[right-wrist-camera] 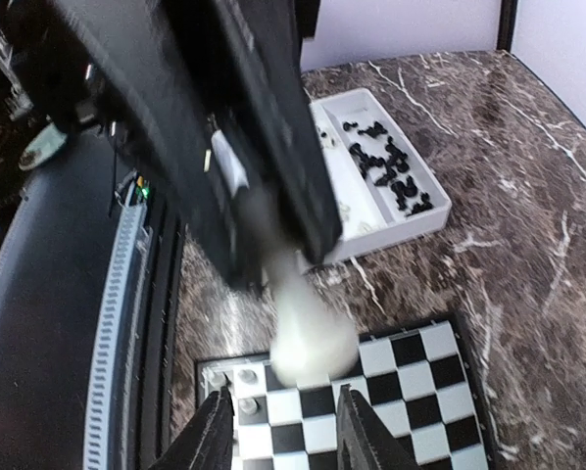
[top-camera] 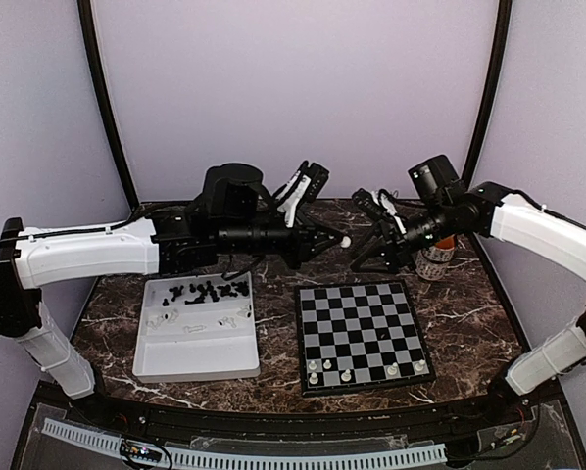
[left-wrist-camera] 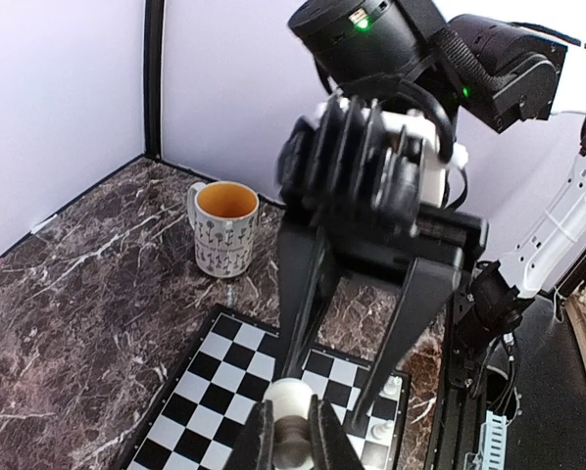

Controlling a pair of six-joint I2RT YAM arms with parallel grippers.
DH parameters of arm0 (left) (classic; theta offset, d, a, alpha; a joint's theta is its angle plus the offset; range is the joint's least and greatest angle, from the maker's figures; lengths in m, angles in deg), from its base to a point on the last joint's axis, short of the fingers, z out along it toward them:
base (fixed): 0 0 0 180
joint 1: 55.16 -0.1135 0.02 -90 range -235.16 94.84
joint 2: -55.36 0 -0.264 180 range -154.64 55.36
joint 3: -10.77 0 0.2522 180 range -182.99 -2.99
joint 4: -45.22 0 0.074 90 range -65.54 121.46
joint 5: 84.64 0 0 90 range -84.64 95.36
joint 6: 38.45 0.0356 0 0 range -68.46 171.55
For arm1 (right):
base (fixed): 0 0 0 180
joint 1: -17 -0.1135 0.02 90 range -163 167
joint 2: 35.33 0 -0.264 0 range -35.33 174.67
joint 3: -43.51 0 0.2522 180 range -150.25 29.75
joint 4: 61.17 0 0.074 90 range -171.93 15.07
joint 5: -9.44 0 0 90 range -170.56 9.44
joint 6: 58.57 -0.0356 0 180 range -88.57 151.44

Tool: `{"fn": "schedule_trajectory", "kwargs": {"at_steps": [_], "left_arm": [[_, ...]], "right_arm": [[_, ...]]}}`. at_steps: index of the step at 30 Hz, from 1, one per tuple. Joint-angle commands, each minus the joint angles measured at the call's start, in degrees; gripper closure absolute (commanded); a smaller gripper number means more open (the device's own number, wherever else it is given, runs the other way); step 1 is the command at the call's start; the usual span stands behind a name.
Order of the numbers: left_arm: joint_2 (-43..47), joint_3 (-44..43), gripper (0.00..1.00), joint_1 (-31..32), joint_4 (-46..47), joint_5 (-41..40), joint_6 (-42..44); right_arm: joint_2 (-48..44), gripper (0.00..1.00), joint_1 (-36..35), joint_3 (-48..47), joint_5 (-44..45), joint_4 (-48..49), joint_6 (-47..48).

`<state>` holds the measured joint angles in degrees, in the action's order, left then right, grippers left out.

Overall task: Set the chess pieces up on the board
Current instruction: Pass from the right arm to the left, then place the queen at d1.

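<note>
Dark marbled table (top-camera: 469, 323), pale lilac walls on three sides. Board (top-camera: 362, 315) lies right of centre, squared to the near edge, with a few white pieces (top-camera: 346, 375) standing along its near rows and the rest of the squares bare. Tray (top-camera: 200, 367) sits just left of it, apart from it; black pieces (top-camera: 210, 290) are heaped in its far compartment, and some white ones (top-camera: 171, 315) lie loose beside them. Mug (left-wrist-camera: 224, 235), patterned with an orange inside, stands upright on the table beyond the board's far right corner. Both arms are raised and meet nose to nose above the far part of the board. Left claw (left-wrist-camera: 293, 441) is pinched tight on a single white piece (left-wrist-camera: 291, 399), a round-headed one (pawn by the look of it, though the right wrist view is blurred), its head poking out past the fingertips. Right claw (right-wrist-camera: 285, 423) faces it with its two fingers (right-wrist-camera: 215, 433) spread apart and gripping nothing; the white piece sits just ahead of the gap, and no contact with those fingers is visible. That piece is up in the air, well clear of the squares; which square lies under it I cannot tell.
</note>
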<state>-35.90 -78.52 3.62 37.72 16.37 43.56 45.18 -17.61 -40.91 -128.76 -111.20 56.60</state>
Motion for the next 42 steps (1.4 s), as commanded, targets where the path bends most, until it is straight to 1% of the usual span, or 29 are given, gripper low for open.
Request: {"fn": "schedule_trajectory", "kwargs": {"at_steps": [1,5,9,10,11,13,14,19,26,32,35,42], "left_arm": [[-3.3,-7.9,0.96,0.1,-14.8,0.3,4.5],[-7.3,-11.6,0.96,1.6,-22.5,1.8,8.4],[-12.3,-15.5,0.96,4.0,-28.1,1.9,12.7],[-13.1,-16.3,0.96,4.4,-28.7,2.6,13.2],[-14.9,-17.7,0.96,5.2,-29.9,3.1,14.0],[-17.6,-20.2,0.96,6.3,-31.7,4.1,15.1],[-18.6,-21.1,0.96,6.7,-32.3,4.5,15.4],[-26.9,-28.6,0.95,10.1,-37.7,3.8,19.6],[-34.0,-36.6,0.95,13.4,-43.7,1.8,23.6],[-38.2,-40.0,0.95,14.5,-46.7,1.7,24.6],[-39.8,-40.8,0.95,15.0,-48.0,0.8,24.5],[-39.9,-39.1,0.95,15.0,-49.9,-1.7,23.0]], "right_arm": [[-7.9,0.6,8.8,5.5,0.9,-5.4,8.1],[-12.1,0.58,18.8,12.1,1.4,-4.3,8.6],[-14.4,0.56,26.6,19.2,2.6,5.1,0.2],[-14.6,0.54,28.0,20.1,4.0,7.6,-2.9],[-14.5,0.51,28.7,20.2,7.5,9.0,-4.1],[-14.2,0.48,29.3,20.1,14.3,10.6,-5.6],[-13.9,0.47,29.4,20.4,16.2,11.8,-5.9],[-13.0,0.45,29.4,21.3,19.2,13.3,-5.5],[-12.0,0.45,29.4,21.4,18.4,13.1,-4.2],[-12.0,0.45,29.4,21.7,17.7,12.8,-3.3],[-11.9,0.45,29.4,21.7,17.3,12.6,-3.0],[-11.8,0.45,29.5,21.8,16.6,12.2,-2.5]]}}
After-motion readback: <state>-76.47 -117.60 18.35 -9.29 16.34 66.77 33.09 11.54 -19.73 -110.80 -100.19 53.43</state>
